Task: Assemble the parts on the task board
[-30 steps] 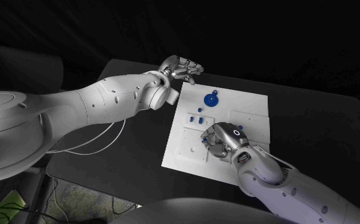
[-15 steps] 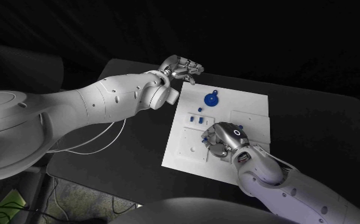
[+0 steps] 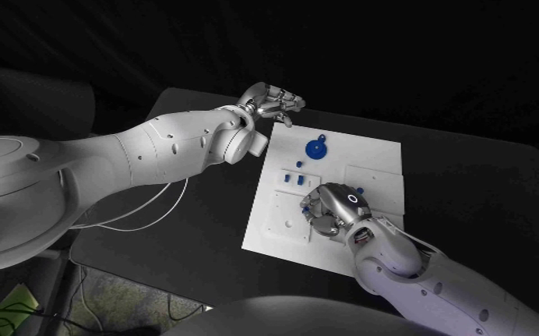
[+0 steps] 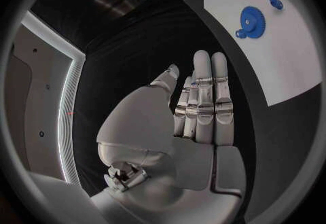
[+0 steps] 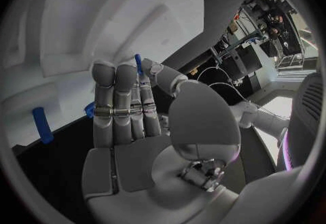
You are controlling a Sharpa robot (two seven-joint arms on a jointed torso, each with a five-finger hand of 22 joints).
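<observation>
fingers [image 5: 125, 101] of the right hand [image 3: 335, 210] pinched a slim blue part [image 5: 138, 64] at their tips over the task board [image 3: 365, 157], apparently to seat it; the left hand [image 3: 273, 104] hovered empty, fingers apart, beside the blue gear [image 3: 315, 149].

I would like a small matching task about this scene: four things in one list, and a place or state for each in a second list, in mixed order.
Things:
1. left hand
2. right hand
3. blue gear
4. task board

Places or states:
A. white plate lying flat on the black table
B. over the near part of the board, with a small blue piece between its fingertips
C. lying on the far part of the board
D. beside the board's far corner, holding nothing

Pairs: 1-D, 2-B, 3-C, 4-A
</observation>
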